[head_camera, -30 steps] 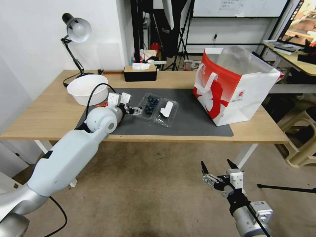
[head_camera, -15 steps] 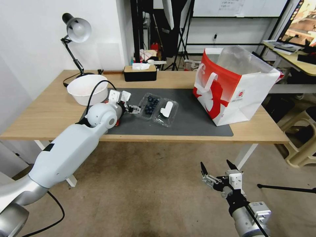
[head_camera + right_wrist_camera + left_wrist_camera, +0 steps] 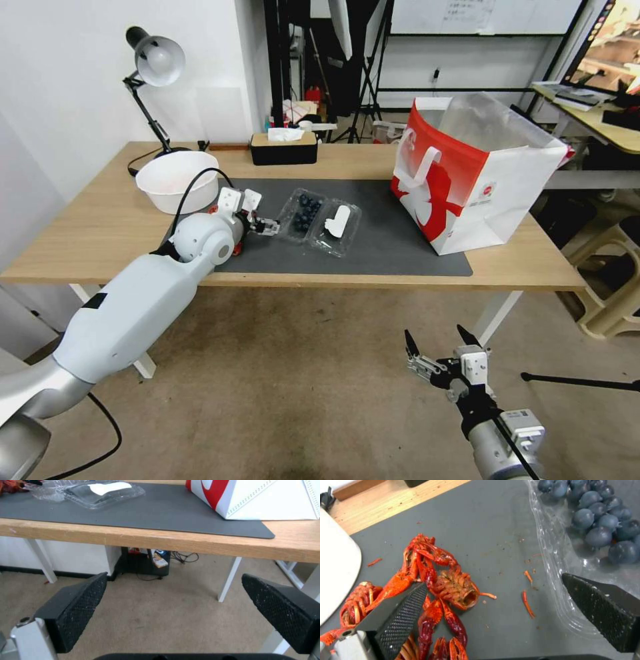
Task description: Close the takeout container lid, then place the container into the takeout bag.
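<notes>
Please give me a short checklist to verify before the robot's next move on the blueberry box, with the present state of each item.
1. Left gripper open, beside the berry half of the takeout container: ok.
2. Lid closed: not ok, it lies flat open on the mat.
3. Blueberries inside their tray: ok.
4. Crayfish shells away from the gripper's path: not ok, they lie under its fingers.
5. Takeout bag upright, mouth open: ok.
6. Right gripper out of the way: ok, open, low before the table.
</notes>
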Robot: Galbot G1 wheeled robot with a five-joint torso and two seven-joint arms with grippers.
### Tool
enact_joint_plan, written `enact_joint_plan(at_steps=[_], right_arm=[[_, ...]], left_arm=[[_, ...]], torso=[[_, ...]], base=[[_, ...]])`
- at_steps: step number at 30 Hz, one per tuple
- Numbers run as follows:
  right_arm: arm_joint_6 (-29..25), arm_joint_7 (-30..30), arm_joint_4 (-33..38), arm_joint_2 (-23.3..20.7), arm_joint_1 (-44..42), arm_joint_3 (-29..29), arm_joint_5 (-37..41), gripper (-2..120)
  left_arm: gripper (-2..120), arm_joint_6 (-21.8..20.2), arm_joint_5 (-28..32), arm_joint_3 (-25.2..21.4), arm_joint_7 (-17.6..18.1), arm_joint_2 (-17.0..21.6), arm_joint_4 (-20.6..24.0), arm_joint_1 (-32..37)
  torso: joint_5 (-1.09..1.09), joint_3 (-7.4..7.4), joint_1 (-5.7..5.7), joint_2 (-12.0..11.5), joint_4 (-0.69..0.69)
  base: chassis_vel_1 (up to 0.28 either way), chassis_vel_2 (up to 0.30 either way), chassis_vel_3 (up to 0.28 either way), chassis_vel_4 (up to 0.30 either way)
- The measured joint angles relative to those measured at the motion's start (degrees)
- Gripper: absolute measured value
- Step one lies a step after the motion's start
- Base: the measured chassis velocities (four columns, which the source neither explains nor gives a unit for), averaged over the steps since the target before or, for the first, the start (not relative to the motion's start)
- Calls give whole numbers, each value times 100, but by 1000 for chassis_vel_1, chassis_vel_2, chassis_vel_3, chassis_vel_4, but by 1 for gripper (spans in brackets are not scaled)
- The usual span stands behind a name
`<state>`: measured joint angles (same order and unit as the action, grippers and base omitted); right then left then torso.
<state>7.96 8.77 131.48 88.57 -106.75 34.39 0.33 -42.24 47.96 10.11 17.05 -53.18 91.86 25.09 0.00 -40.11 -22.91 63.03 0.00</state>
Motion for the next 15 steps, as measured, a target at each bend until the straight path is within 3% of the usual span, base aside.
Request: enact_joint_plan(at_steps=[15], right_arm=[[-17,-1,-44,-25,13,-2,-1,100]], left_arm=[[100,8,-122,54,-68,49,-71,12]], torso=[[0,0,0,0,0]], base=[[0,0,0,0]])
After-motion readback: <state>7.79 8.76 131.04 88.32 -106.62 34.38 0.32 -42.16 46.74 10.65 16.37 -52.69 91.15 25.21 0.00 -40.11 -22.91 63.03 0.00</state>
